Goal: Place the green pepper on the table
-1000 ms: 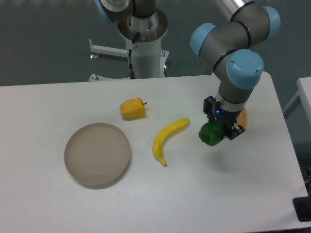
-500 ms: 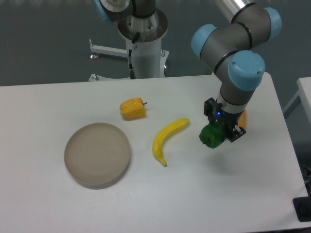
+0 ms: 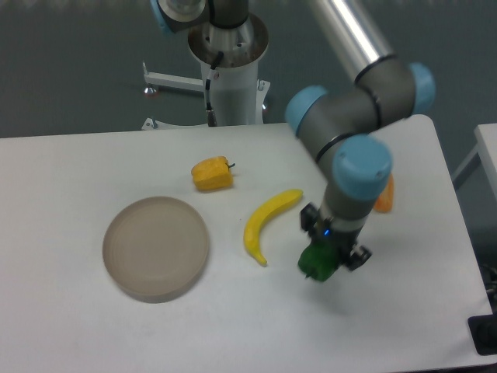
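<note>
Right of the banana (image 3: 266,224), hand (image 3: 329,255) gripping green pepper (image 3: 317,262), which hangs directly below it, high over bare table (image 3: 256,326).

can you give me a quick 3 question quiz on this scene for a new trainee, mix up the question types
1. True or false: the green pepper is lying on the round plate.
2. Multiple choice: which item lies nearest the pepper in the pincer? A) yellow-orange pepper B) banana C) plate
3. Fill in: the orange pepper shows at the ______ edge of the arm.

Key
1. False. The pincer holds it over the white table, right of the banana.
2. B
3. Right, partly hidden behind the arm.
</note>
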You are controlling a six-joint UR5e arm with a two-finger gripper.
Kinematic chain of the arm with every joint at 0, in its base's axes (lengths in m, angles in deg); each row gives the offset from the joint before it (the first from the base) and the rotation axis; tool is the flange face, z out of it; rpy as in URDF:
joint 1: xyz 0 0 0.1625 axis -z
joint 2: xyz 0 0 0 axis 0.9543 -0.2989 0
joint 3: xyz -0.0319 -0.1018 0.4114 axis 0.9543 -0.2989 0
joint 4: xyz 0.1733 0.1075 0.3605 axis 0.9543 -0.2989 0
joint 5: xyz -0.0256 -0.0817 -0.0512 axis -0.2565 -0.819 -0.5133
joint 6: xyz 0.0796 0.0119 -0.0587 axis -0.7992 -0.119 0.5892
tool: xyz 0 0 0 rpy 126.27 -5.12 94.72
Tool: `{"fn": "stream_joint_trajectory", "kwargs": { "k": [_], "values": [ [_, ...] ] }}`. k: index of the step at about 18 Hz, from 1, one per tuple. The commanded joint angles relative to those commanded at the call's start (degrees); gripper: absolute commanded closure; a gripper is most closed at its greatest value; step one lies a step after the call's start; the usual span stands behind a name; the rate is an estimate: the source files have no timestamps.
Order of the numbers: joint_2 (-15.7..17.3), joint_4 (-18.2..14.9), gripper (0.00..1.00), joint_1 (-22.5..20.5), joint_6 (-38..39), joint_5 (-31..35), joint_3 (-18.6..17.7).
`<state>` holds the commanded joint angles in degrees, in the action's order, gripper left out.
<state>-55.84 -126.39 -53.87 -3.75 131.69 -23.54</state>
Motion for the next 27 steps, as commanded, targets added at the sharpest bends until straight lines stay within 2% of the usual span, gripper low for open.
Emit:
{"fn": "stream_joint_trajectory", "kwargs": {
  "k": [5,8,11,12,13,14,15,16,23,27],
  "values": [
    [-1.93,0.18,0.94,1.32,3.08,0.44,-0.09],
    [-3.25,2.98,0.89,1.68,4.92,0.44,0.18],
    [-3.61,4.31,0.74,1.76,5.98,-0.09,0.18],
    [-3.61,4.39,0.65,1.76,5.72,-0.17,0.18],
    [-3.61,4.48,0.51,1.76,5.29,-0.26,0.18],
    [-3.52,4.83,0.34,1.76,5.28,-0.26,0.18],
    [-3.35,5.01,0.09,1.85,5.28,-0.44,0.09],
    [-2.91,5.10,0.00,1.77,5.19,-0.52,-0.35],
    [0.69,4.66,0.00,0.89,5.28,0.00,-0.62],
    [3.94,3.61,0.00,-2.27,1.79,0.18,-0.88]
  ]
}}
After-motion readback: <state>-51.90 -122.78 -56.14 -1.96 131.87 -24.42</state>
